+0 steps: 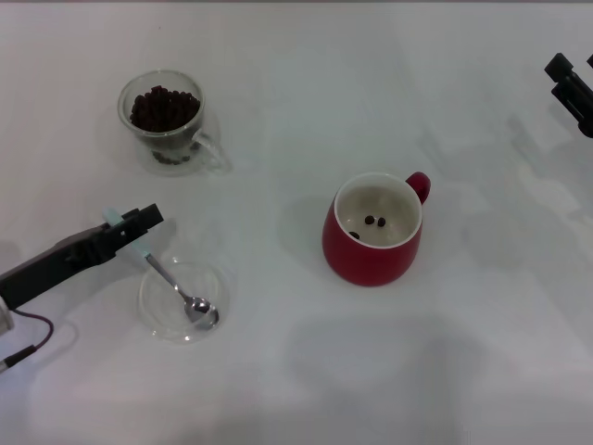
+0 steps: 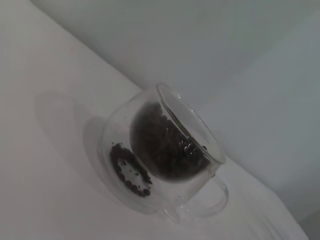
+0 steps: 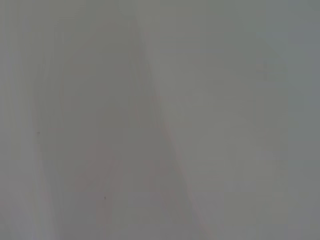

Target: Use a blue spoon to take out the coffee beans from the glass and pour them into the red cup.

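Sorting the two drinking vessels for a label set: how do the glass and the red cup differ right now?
The glass is clear and see-through; the red cup is glossy red with a cream inside. The glass is the smaller of the two. The glass holds a heap of coffee beans; the red cup holds only a few. Both stand upright on the table, each with a side handle.

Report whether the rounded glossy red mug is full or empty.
Nearly empty. The head view shows only about three dark coffee beans on the cream inside of the upright rounded glossy red mug.

White table (image 1: 482,352) — glass (image 1: 165,119), saucer (image 1: 165,315), red cup (image 1: 372,232)
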Motion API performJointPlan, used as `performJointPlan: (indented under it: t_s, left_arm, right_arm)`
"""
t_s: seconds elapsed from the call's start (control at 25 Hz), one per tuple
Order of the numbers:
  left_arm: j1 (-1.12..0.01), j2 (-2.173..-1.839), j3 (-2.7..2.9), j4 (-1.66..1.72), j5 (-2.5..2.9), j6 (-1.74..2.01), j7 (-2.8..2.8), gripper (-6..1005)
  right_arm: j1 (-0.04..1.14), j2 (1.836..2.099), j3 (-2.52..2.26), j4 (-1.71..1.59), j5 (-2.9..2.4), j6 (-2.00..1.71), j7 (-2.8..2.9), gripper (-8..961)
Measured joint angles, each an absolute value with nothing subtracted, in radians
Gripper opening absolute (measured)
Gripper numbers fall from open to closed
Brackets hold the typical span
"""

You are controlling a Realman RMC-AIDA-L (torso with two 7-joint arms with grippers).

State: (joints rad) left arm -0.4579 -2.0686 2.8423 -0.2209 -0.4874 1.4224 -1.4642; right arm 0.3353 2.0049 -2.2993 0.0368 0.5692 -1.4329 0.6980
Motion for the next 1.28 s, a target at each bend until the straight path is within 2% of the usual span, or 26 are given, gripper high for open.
performJointPlan:
  t_s: [0.16,0.36,0.56,0.72,0.92,1.28]
  left_arm:
    - [-0.434,-2.059,2.835,-0.227,-0.533,1.422,-1.422,389]
    - [-0.409,-2.054,2.834,-0.248,-0.622,1.420,-1.375,610]
    - [-0.379,-2.059,2.832,-0.281,-0.780,1.419,-1.254,644]
    - [-0.327,-2.077,2.832,-0.248,-1.019,1.409,-0.897,650]
    - [-0.287,-2.078,2.832,-0.130,-1.197,1.406,-0.587,648]
    - [-0.283,-2.080,2.832,-0.067,-1.265,1.369,-0.508,645]
  right_arm:
    - [0.334,2.005,-2.299,0.035,0.569,-1.434,0.698,755]
    - [0.331,2.005,-2.299,0.028,0.569,-1.435,0.698,755]
    - [0.331,2.005,-2.299,0.027,0.569,-1.436,0.695,755]
    - [0.330,2.005,-2.290,0.028,0.570,-1.436,0.690,755]
    - [0.329,2.006,-2.287,0.026,0.579,-1.439,0.683,755]
    - [0.324,2.008,-2.287,-0.006,0.626,-1.427,0.569,755]
